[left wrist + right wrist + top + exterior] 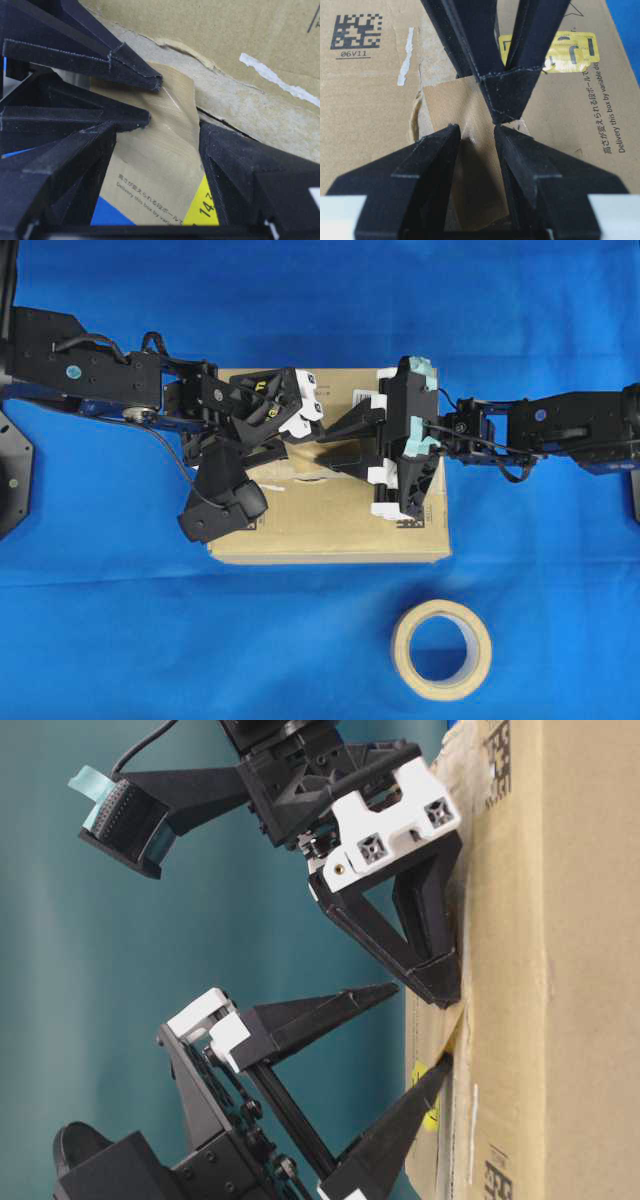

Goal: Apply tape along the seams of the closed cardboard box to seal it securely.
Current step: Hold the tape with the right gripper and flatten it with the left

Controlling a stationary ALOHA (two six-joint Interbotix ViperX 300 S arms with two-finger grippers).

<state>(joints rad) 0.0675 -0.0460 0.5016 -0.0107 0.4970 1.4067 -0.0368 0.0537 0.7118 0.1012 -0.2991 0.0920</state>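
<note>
The cardboard box (330,530) lies flat on the blue cloth, and both grippers meet over the middle of its top. A short tan strip of tape (447,100) lies across the worn grey band there, slightly crinkled where it shows as tape (172,125) in the left wrist view. My right gripper (476,131) is open, with its tips down at the strip. My left gripper (159,137) is open and straddles the same strip from the other side. One of its fingers (432,1080) touches the box. A short dark piece of the seam (215,117) shows beside the tape. The rest is covered.
A tan tape roll (440,648) lies on the cloth in front of the box, to the right. On the box top there are a yellow sticker (570,47), a black square code (357,27) and torn white tape scraps (405,55). Blue cloth (120,640) surrounds the box.
</note>
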